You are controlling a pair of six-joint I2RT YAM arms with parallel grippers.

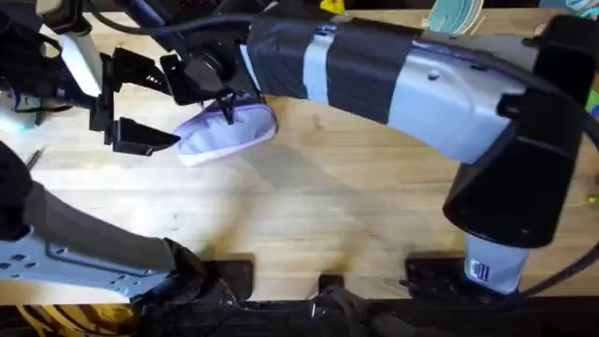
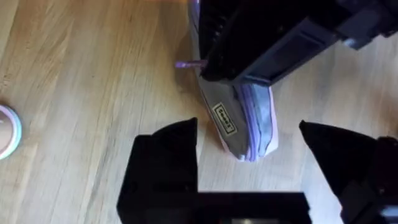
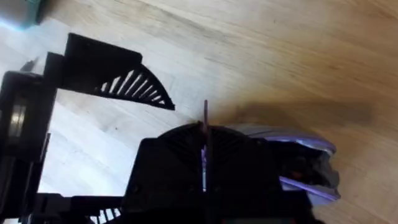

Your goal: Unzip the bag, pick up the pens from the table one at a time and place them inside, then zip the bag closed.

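The lavender bag lies on the wooden table at the back left. My right gripper reaches across from the right and is shut on a thin purple pen, its black fingers pressed together above the bag. The bag's mouth gapes behind them, with dark shapes inside that I cannot make out. My left gripper stands open just left of the bag, and the bag's near end lies well below its two fingertips without touching them. Any pens in the bag are hidden.
A white round object lies on the table to the left of the left gripper. Teal and yellow items sit along the back edge. The right arm's grey and black body spans the back right. Bare wood fills the middle and front.
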